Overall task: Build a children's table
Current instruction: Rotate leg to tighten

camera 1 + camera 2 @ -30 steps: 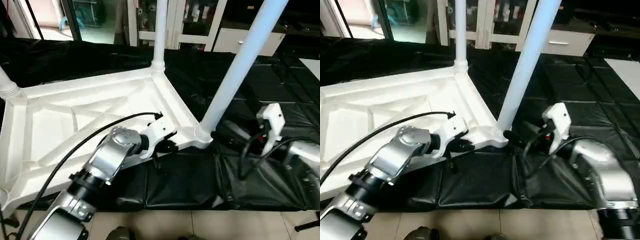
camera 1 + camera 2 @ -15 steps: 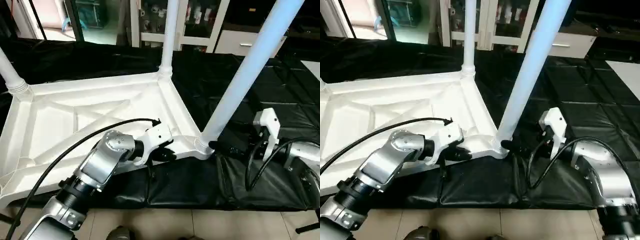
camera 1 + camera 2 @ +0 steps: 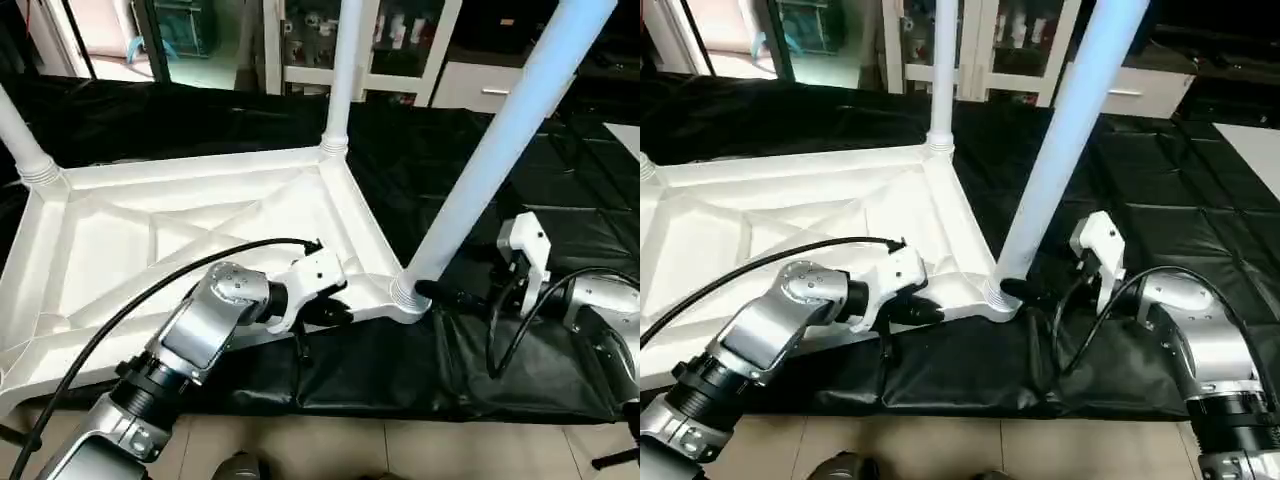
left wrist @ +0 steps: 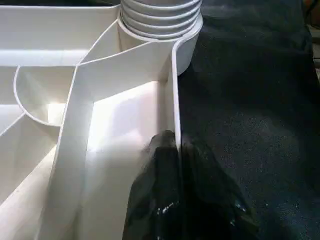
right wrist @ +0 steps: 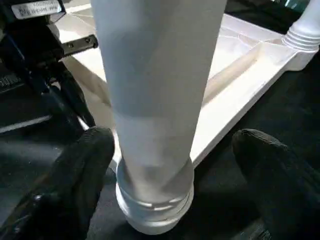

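Observation:
The children's table lies upside down, its white ribbed top [image 3: 200, 230] facing up on the black sheet. Three white legs stand in corner sockets: a far one [image 3: 345, 70], a left one [image 3: 20, 140] and a near-right one [image 3: 500, 140]. My left gripper [image 3: 335, 312] is shut on the top's near rim [image 4: 175, 100], just left of the near-right socket, one black finger [image 4: 160, 190] on each side of the wall. My right gripper [image 5: 175, 150] is open, and its fingers [image 5: 85, 155] straddle the base of the near-right leg [image 5: 155, 75].
The black-sheeted work table [image 3: 560, 180] stretches away to the right and back. Its near edge meets the tiled floor [image 3: 400, 445] just below my arms. White cabinets with glass doors [image 3: 400, 40] stand behind. A black cable [image 3: 150, 290] loops over my left forearm.
The children's table has shifted and turned slightly. My right gripper has edged closer to the near-right leg's base. My left gripper keeps its hold on the rim.

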